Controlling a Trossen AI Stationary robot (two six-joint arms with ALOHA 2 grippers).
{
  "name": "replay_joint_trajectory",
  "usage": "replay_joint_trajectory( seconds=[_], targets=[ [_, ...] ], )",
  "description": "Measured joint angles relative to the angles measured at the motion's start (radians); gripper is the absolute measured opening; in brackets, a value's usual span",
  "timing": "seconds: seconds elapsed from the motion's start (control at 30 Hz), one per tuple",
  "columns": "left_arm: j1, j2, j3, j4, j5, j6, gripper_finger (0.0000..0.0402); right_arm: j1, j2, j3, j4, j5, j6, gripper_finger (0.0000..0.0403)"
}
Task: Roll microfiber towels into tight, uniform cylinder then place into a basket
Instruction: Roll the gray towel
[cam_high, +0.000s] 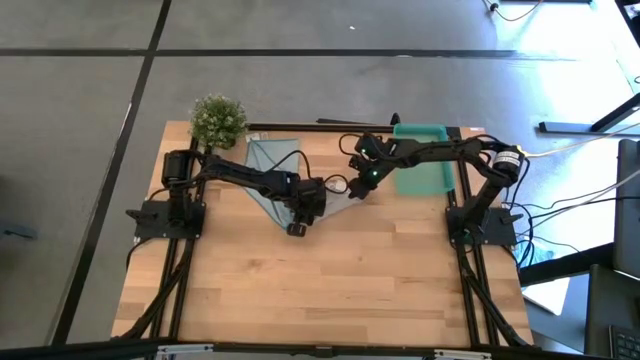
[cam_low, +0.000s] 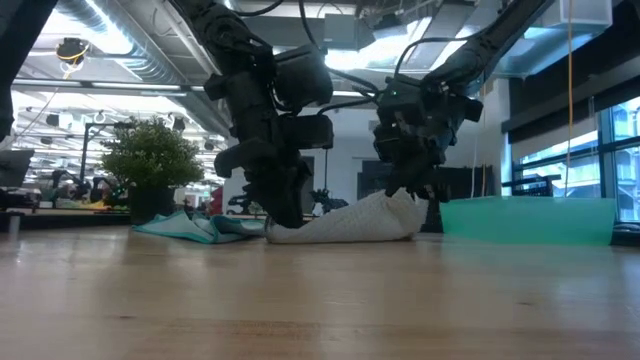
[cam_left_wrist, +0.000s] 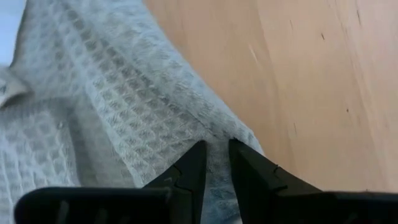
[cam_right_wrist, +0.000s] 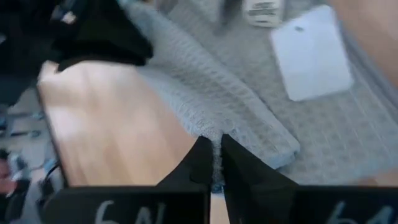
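The pale grey-beige towel (cam_low: 345, 222) lies bunched on the table between my two grippers; it also shows in the high view (cam_high: 336, 203). My left gripper (cam_high: 298, 222) is part open around its near-left end. My right gripper (cam_high: 362, 183) is shut on its far-right end, which is raised a little. The light blue towel (cam_high: 266, 165) lies spread flat under my left arm and also shows in the low view (cam_low: 195, 228). The teal bin (cam_high: 421, 160) stands at the far right, behind my right arm. My left gripper has the towel's edge (cam_left_wrist: 217, 132) between its two parted fingertips, coming from above and pointing down. That end of the towel rests on the table (cam_low: 285, 232). One layer or several, I cannot tell. My right gripper pinches a thick folded edge of the towel (cam_right_wrist: 214, 132) between its two fingertips, coming from above. That end (cam_low: 400, 205) is raised a little, and the towel slopes down slack from it onto the table.
A small bushy plant (cam_high: 217, 120) stands at the table's far left corner. A white label (cam_right_wrist: 311, 53) lies on the grey-beige towel. Bare wood (cam_high: 330, 290) fills the near half of the table.
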Motion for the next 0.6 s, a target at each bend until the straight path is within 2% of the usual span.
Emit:
replay_joint_trajectory(
  seconds=[0.07, 0.2, 0.3, 0.5, 0.6],
  targets=[
    [0.000, 0.000, 0.000, 0.000, 0.002, 0.001, 0.0070, -0.004, 0.000, 0.000, 0.014, 0.006, 0.017, 0.0017],
    [-0.003, 0.000, 0.000, -0.007, 0.037, -0.001, 0.0069, -0.001, 0.000, 0.000, 0.021, -0.068, 0.022, 0.0017],
    [-0.020, 0.000, 0.000, -0.019, 0.075, -0.001, 0.0062, 0.026, 0.000, 0.000, 0.005, -0.075, 0.022, 0.0017],
    [-0.075, 0.000, 0.000, -0.048, 0.112, -0.001, 0.0043, 0.099, 0.000, 0.001, -0.035, -0.155, 0.053, 0.0017],
    [-0.107, 0.000, 0.000, -0.048, 0.133, -0.001, 0.0032, 0.128, 0.000, 0.001, -0.020, -0.144, 0.099, 0.0017]
  ],
)
